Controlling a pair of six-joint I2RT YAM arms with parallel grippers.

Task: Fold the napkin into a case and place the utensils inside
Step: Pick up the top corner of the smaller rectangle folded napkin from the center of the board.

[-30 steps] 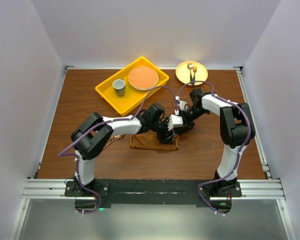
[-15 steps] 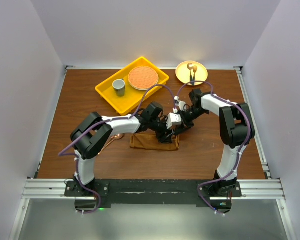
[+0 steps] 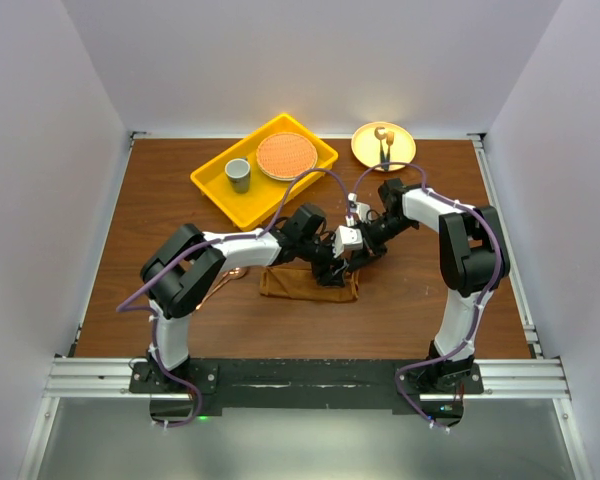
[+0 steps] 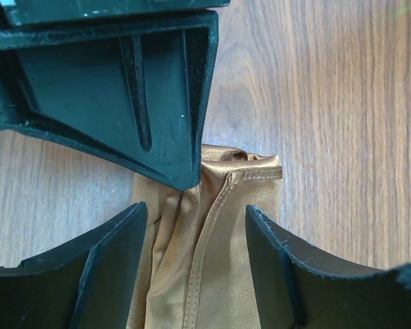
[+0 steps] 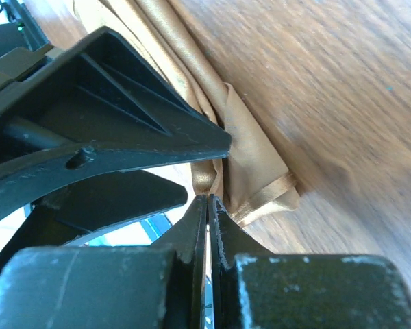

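The rust-brown napkin (image 3: 298, 284) lies folded into a narrow oblong in the middle of the table. Its stitched right end (image 4: 222, 205) sits between the pads of my open left gripper (image 4: 195, 212), which straddles it without clamping. My right gripper (image 5: 207, 199) comes in from the right with its jaws shut, and a small puckered fold of napkin (image 5: 207, 179) is at their tips. My left gripper's finger (image 5: 123, 116) crosses just above it. A copper-coloured spoon (image 3: 237, 272) lies left of the napkin, mostly in view beside my left arm.
A yellow tray (image 3: 212, 182) at the back holds a grey cup (image 3: 238, 174) and an orange plate (image 3: 285, 156). A yellow plate (image 3: 398, 139) at the back right carries a dark-handled utensil (image 3: 384, 146). The two wrists nearly touch over the napkin's right end.
My right gripper has closed its jaws at the napkin's right end. Both wrists drew slightly left and closer together. The left gripper stays open.
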